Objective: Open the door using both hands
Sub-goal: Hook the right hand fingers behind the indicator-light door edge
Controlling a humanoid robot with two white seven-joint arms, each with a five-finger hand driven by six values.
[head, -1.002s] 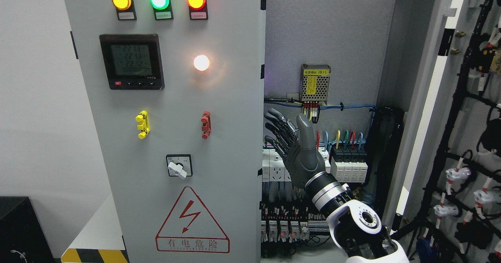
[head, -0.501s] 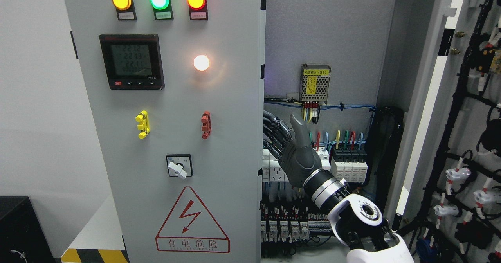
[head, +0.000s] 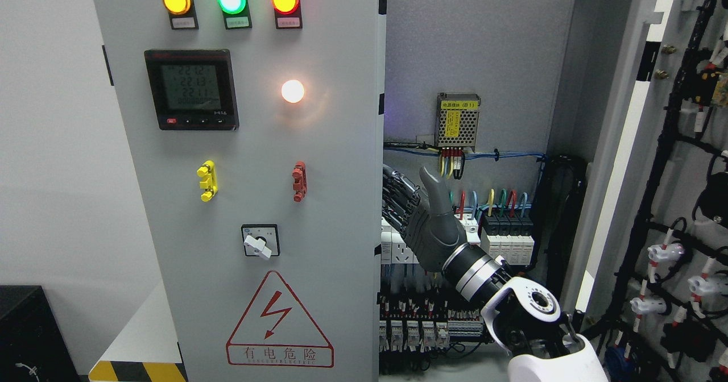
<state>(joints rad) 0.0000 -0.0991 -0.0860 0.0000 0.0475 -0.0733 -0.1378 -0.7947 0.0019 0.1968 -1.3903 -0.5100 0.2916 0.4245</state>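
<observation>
Since the earlier frames the right hand [head: 424, 214] has barely moved; its dark fingers [head: 398, 191] now reach in behind the free edge of the left door [head: 261, 200], and were already at that edge before. The fingers are fairly straight and close together, hooked past the door's edge with the thumb upright in front; whether they actually press on the metal I cannot tell, since the edge hides their tips, and the hand holds nothing else. That placement reads as a setup for pulling or pushing this door outward from its inner side. The left door sits in front of the left half of the cabinet [head: 483, 46], still looking closed or nearly so, while the right door [head: 625, 143] is already swung wide, its inner face hung with black cable bundles [head: 677, 143]. Inside the cabinet, a small meshed power supply [head: 458, 121] is mounted on the back wall, with blue wires [head: 512, 156] running below it and rows of breakers [head: 506, 240] and terminals [head: 421, 331] lower down. The left arm is out of view.
</observation>
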